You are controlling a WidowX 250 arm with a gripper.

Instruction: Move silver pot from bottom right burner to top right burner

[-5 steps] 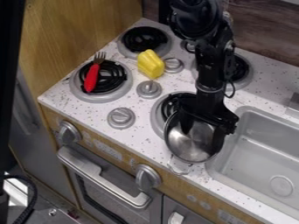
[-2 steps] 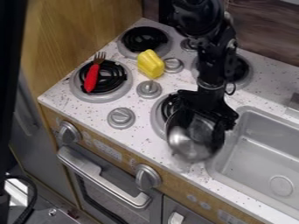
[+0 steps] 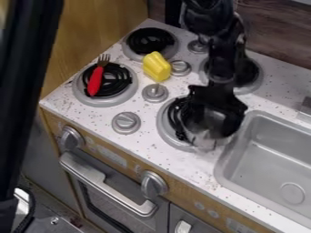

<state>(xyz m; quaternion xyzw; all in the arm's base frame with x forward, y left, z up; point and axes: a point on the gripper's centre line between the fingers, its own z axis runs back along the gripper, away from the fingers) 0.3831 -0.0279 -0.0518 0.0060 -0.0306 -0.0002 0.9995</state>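
Round silver pot at the lower right burner

The shiny metal pot is below the black gripper, partly over the coiled burner; I cannot tell if the gripper grasps it. Beside is the smooth grey sink. Farther, on the speckled counter, lies a lumpy yellow pepper.

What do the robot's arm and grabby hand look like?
The arm is black, with a big rounded part up top and narrower, chunky pieces joined below it, with small shiny glints. The grabby hand, its gripper, is black too, and spreads wider than the part just above it.
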